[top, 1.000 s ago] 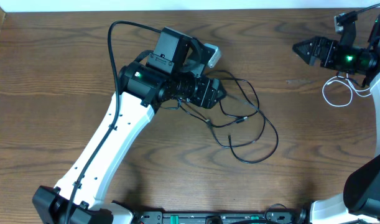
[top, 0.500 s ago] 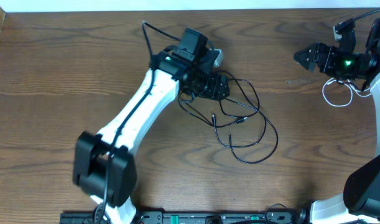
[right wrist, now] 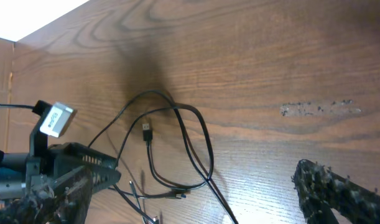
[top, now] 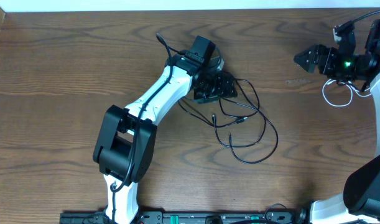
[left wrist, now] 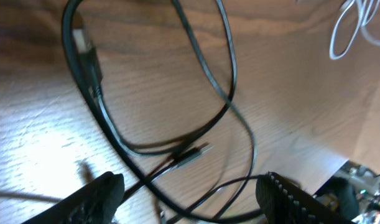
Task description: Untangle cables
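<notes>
Two black cables: mid-table, loose overlapping loops, several crossings. Four small plug ends lie inside the tangle, not out at its rim. White cable (top: 336, 94): small coil at the far right, partly under the right arm, well apart from the black ones. My read: the white cord is already separated, and what's left is the two black ones tangled together.

Left gripper (top: 230, 88) sits low over the upper-left part of the black loops. Jaws apart, with strands running across the gap between them in the wrist view, nothing clamped. It looks placed to straddle a crossing, so closing there would likely catch more than one strand. Worth picking a single run or a plug end instead.

Right gripper (top: 303, 57): jaws spread wide, empty, raised above the table (top: 65, 74) at upper right and pointing left toward the tangle. It probably stands off to keep its camera on the black cables and stay out of the left arm's way.

Room:
- bare wood left of and below the tangle, plenty of space to drag a loop out flat
- clear strip between the black loops and the white coil, usable by the right arm
- left gripper is well away from the far table edge, plenty of margin for pulling that way
- white coil is near the right edge, avoid nudging it outward
</notes>
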`<state>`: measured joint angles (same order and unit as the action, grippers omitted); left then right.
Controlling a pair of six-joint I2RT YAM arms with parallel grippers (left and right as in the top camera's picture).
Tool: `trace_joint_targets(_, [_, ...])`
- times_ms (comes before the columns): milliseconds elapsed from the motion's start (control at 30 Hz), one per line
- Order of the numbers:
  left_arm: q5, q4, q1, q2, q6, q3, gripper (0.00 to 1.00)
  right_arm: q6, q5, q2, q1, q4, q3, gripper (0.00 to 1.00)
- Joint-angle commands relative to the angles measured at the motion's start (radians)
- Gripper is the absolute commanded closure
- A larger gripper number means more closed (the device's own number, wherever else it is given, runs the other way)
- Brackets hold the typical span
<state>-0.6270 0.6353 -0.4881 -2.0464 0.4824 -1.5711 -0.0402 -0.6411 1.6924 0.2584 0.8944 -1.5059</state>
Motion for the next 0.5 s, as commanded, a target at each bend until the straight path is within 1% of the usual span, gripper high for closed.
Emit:
trace_joint_targets(0, [-0.017, -0.026, -0.003, -0.019, 0.104, -0.001, 0.27, 0.012, 0.012, -0.026, 0.002, 0.010, -0.004, 0.01])
trace_joint_targets(133, [-0.017, -0.032, -0.005, -0.021, 0.145, -0.001, 0.28, 0.012, 0.031, -0.026, 0.002, 0.019, -0.004, 0.01])
trace_joint_targets(333, [-0.016, -0.032, -0.040, -0.024, 0.145, -0.001, 0.29, 0.012, 0.038, -0.026, 0.002, 0.026, -0.003, 0.01])
trace_joint_targets(367, [-0.016, -0.034, -0.050, -0.026, 0.145, -0.001, 0.33, 0.012, 0.041, -0.026, 0.002, 0.027, -0.003, 0.01])
trace_joint_targets(433, [-0.012, -0.040, -0.066, -0.034, 0.145, -0.001, 0.36, 0.012, 0.048, -0.026, 0.002, 0.029, -0.003, 0.01])
trace_joint_targets(467, [-0.008, -0.043, -0.071, -0.039, 0.144, -0.001, 0.40, 0.012, 0.050, -0.026, 0.002, 0.031, -0.003, 0.01])
